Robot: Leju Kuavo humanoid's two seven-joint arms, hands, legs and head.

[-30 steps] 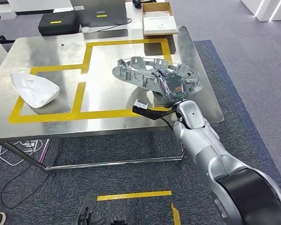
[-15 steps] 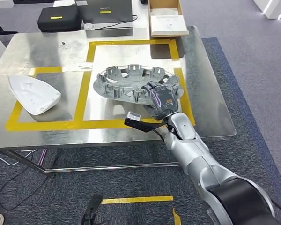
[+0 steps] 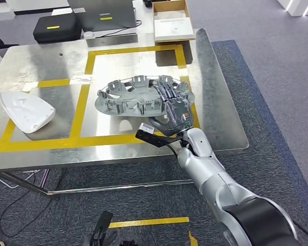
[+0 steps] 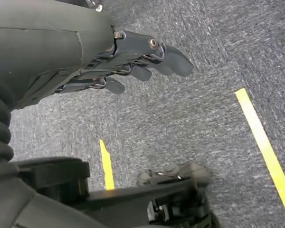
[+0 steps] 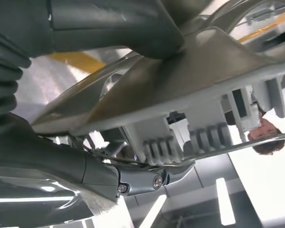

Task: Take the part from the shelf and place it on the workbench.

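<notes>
Grey ribbed part is held over the steel workbench, inside the yellow tape outline, by the right hand at its near right rim. Fingers are laid over the rim's top, the thumb pressed against its other face. The left hand is hung over the carpet, fingers loosely extended and holding nothing.

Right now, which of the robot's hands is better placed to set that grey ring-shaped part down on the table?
The right hand. It already grips the grey part over the workbench. The left hand hangs by the carpet, holding nothing.
</notes>
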